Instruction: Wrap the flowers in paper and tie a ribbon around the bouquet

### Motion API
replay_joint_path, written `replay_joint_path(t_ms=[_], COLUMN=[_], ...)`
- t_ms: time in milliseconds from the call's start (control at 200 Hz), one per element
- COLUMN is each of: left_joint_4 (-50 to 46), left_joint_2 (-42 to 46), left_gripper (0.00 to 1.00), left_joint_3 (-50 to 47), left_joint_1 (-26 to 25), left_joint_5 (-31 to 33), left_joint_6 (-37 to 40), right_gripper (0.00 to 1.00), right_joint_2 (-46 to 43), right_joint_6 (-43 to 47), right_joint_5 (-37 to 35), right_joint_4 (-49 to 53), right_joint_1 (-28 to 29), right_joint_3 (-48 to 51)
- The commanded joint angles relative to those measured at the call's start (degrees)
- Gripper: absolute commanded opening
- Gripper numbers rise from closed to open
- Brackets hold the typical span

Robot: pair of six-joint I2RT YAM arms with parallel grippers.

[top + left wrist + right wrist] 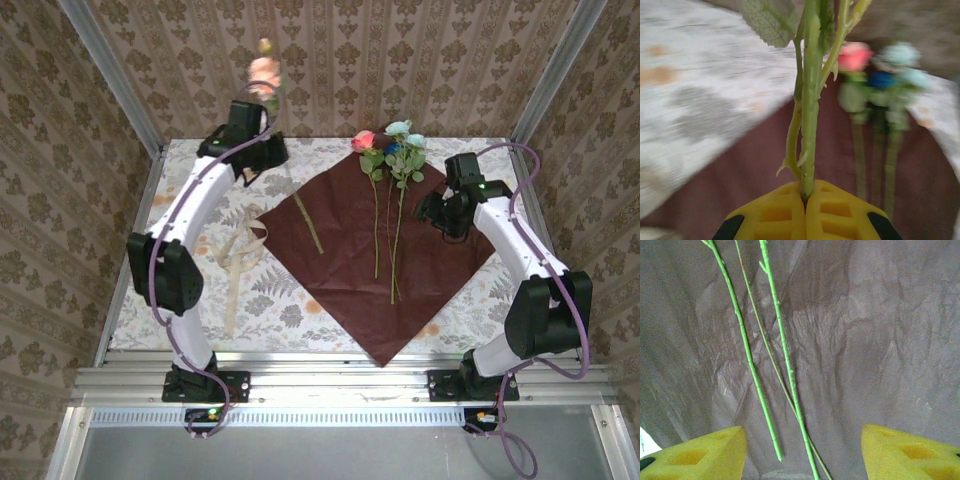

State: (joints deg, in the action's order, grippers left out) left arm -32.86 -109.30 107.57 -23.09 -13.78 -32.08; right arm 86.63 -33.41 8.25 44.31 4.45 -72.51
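The ribbon point(236, 262) lies loose on the patterned tablecloth point(190, 180), just off the paper's left corner, with one loop touching that corner's edge. Above the paper's far left edge, the left gripper point(805, 200) has its yellow fingers point(770, 212) pressed together on the green stem of a single pink flower point(265, 72). The bloom is lifted high over the table beyond the paper's far left edge and looks blurred in the top view. The stem slants down over the paper's left half, and it is not clear whether its lower end touches the sheet.

The paper point(455, 250) lies flat on the tablecloth, dark maroon face up, turned like a diamond with one corner toward the arm bases. The other flowers point(395, 148) lie on it, with pink, blue and pale blooms at its far corner. Their thin stems point(785, 355) run side by side toward its near corner.

Over the paper's right half, the right gripper point(802, 450) hangs with its jaws well apart and nothing between them. Its yellow fingers point(695, 457) frame the lower ends of the stems without touching them.
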Motion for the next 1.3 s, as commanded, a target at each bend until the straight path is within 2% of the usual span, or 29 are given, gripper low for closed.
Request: replay_joint_path(t_ms=[0, 105, 195, 235, 375, 555, 705, 755, 825, 940, 1100, 1190, 1295], left_joint_4=[7.8, 14.4, 15.7, 15.9, 15.8, 8.4, 2.9, 0.9, 0.5, 6.8, 17.5, 22.0, 19.6], left_joint_2=[-9.8, -17.8, -24.9, -28.2, -35.5, -37.0, -30.5, -27.0, -21.1, -11.9, -2.9, -2.1, -4.1], left_gripper=[0.0, 0.0, 0.0, 0.0, 0.0, 0.37, 0.41, 0.38, 0.29, 0.19, 0.11, 0.06, 0.04], left_joint_3=[4.6, 9.6, 15.9, 18.7, 23.6, 26.9, 24.9, 22.3, 15.0, -3.5, -27.5, -33.9, -35.0], left_joint_1=[-4.7, -7.9, -9.7, -10.3, -11.8, -12.0, -11.6, -11.2, -10.7, -9.4, -7.0, -6.1, -5.9], left_joint_5=[-16.7, -21.6, -22.6, -25.2, -25.2, -17.8, -12.5, -10.6, -9.6, -15.0, -20.0, -21.9, -21.3], left_joint_6=[1.6, -1.6, -2.6, -3.1, -4.2, -4.0, -4.9, -5.8, -8.2, -14.9, -20.4, -21.2, -18.0], right_gripper=[0.62, 0.62, 0.62, 0.62, 0.62, 0.64, 0.64, 0.64, 0.63, 0.63, 0.68, 0.72, 0.76], right_joint_2=[-0.7, -1.1, -1.4, -1.5, -1.3, -1.2, -2.1, -2.5, -3.1, -3.9, -2.0, 1.0, 5.9], right_joint_6=[-1.1, -1.4, -1.7, -1.7, -2.2, -0.2, 3.4, 5.1, 8.0, 12.9, 18.3, 20.3, 21.3], right_joint_5=[2.6, 2.9, 3.3, 3.7, 5.0, 5.4, 2.2, 0.3, -2.7, -6.3, -5.7, -6.4, -9.2], right_joint_4=[-1.3, -1.7, -2.1, -2.2, -3.0, -1.8, 0.3, 1.2, 2.5, 3.7, 4.0, 4.2, 6.1], right_joint_1=[-1.0, -1.2, -1.2, -1.3, -1.3, -0.4, 2.8, 4.8, 8.6, 17.1, 32.6, 42.1, 50.2], right_joint_3=[1.0, 1.4, 2.0, 2.4, 3.6, 3.9, 4.2, 4.3, 4.2, 4.9, 6.3, 6.4, 5.4])
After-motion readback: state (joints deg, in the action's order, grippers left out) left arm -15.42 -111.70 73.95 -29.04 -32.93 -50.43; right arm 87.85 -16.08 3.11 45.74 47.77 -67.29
